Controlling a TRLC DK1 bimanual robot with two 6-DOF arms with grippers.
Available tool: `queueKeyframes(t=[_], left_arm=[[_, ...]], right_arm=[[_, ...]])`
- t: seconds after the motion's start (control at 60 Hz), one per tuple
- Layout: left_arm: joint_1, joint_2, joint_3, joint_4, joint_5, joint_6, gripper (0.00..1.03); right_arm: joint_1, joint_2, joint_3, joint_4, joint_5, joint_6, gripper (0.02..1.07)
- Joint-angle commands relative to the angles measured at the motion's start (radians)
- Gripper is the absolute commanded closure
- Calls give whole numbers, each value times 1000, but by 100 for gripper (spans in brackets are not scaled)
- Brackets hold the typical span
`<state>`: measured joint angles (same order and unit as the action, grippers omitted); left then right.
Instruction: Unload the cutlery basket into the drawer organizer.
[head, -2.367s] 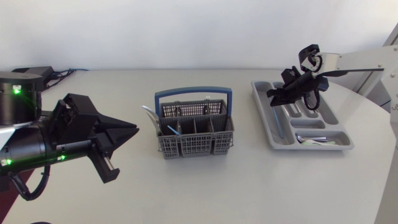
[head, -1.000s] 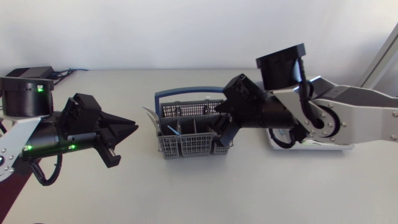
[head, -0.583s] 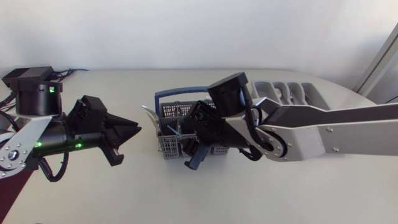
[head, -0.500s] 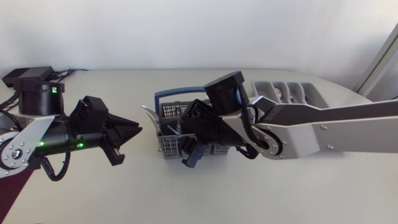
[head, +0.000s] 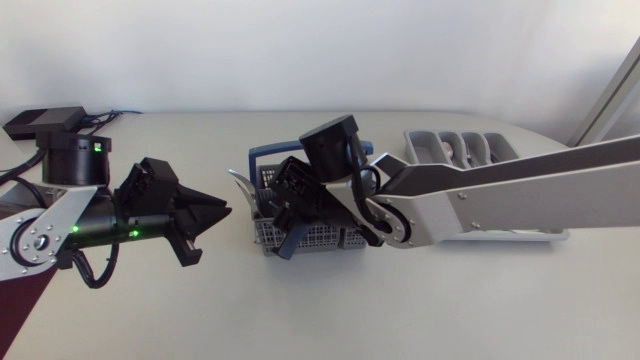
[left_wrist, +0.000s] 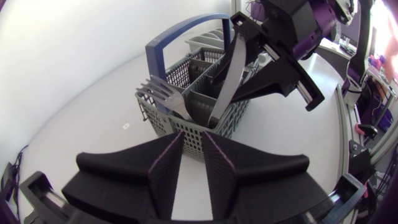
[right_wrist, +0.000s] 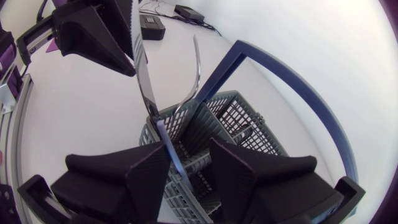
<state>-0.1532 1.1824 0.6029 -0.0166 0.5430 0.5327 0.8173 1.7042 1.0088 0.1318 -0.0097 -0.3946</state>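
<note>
Right gripper (right_wrist: 186, 145) has swung over the basket (head: 322, 239), fingers apart; left gripper (left_wrist: 193, 134) slightly parted above white table (head: 400, 310)

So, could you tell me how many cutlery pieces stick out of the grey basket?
3: silver fork at one corner, silver knife at the black right tool, thin blue piece between its fingers; others may be hidden.

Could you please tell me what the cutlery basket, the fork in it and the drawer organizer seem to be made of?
The cutlery basket looks like matte grey moulded plastic, given its fine grid walls; its blue handle looks plastic too. The fork seems polished metal: it shines silver. The drawer organizer is probably smooth grey plastic, with rounded moulded compartments.
</note>
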Motion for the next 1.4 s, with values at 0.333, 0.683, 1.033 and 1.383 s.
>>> queueKeyframes(t=[0.333,0.683,1.033,1.383], left_arm=[[-5,20,15,4,14,20,78],[-5,19,28,4,14,16,78],[-11,20,44,-2,14,13,78],[-11,26,67,-14,43,23,75]], right_arm=[[13,-38,11,-9,11,-9,102],[-10,-238,79,-166,-49,53,102],[-230,-433,192,-443,-234,211,102],[-679,-390,175,-629,-372,163,102]])
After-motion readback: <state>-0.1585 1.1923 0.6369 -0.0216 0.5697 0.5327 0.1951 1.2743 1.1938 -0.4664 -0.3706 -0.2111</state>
